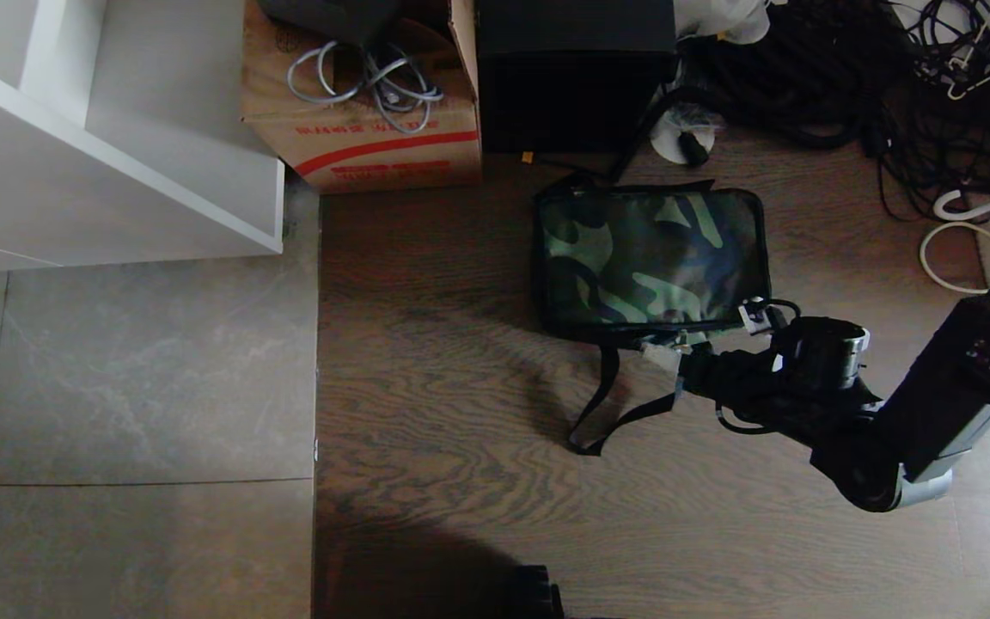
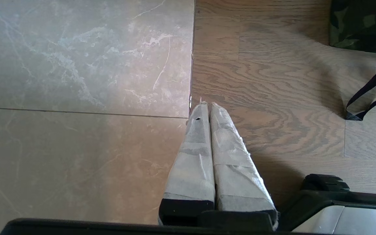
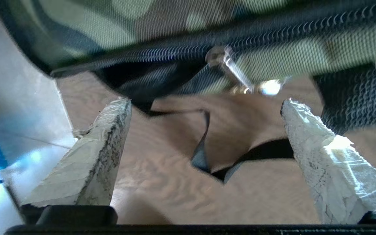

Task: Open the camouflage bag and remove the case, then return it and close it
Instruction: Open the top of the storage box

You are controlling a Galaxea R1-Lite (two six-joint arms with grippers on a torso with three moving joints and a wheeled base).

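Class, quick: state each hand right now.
Left hand: closed, holding nothing.
Right hand: open, empty, beside the camouflage bag.

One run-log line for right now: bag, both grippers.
green-brown camouflage fabric bag: zipped shut on wood floor | right gripper: jaws open at bag's near edge, holding nothing | left gripper: shut, parked

The floor is split: large grey marbled stone tiles (image 1: 134,404) on the left meet dark brown wood-grain planks (image 1: 461,481) on the right along a straight seam. A white shelving unit (image 1: 108,146) stands at the far left. Beside it sits a brown cardboard box with red print (image 1: 366,142), grey cables on top, then a tall plain black box (image 1: 572,77). Tangled black cords (image 1: 813,77) crowd the far right corner.
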